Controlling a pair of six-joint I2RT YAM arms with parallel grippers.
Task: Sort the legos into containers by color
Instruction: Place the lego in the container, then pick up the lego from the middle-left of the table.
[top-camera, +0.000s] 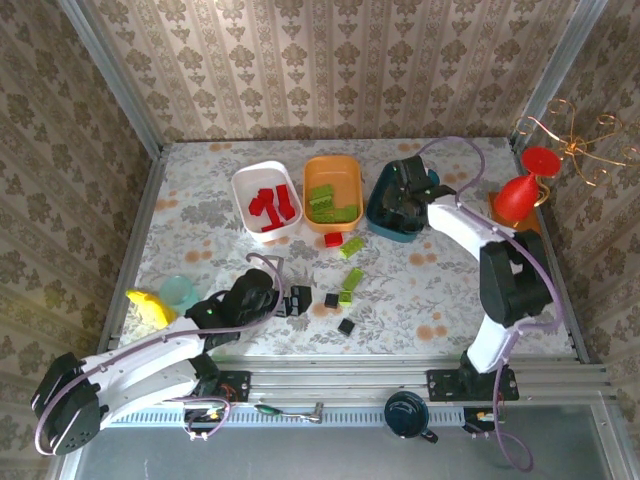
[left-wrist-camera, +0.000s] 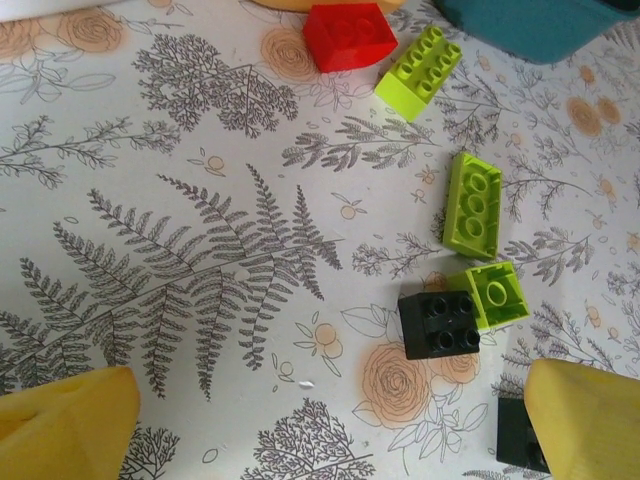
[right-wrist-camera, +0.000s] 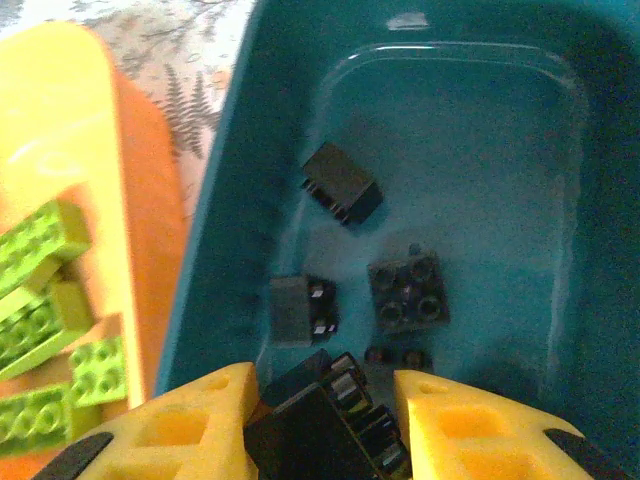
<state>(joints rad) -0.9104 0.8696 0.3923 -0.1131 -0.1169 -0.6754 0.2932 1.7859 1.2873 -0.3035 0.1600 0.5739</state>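
Walled table (top-camera: 200, 250), tubs (top-camera: 267, 200) along far edge

legos (top-camera: 272, 205) sorted by colour in three tubs (top-camera: 345, 172), several loose nearby

We've got beige damask wallpaper (top-camera: 330, 60) on three sides, metal corner posts (top-camera: 120, 80), table (top-camera: 200, 215) covered in white fern-and-rose print, lighting soft and even.

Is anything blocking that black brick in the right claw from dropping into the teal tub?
Nothing visible. The right gripper holds the black brick over the teal tub, where loose black bricks leave bare floor.
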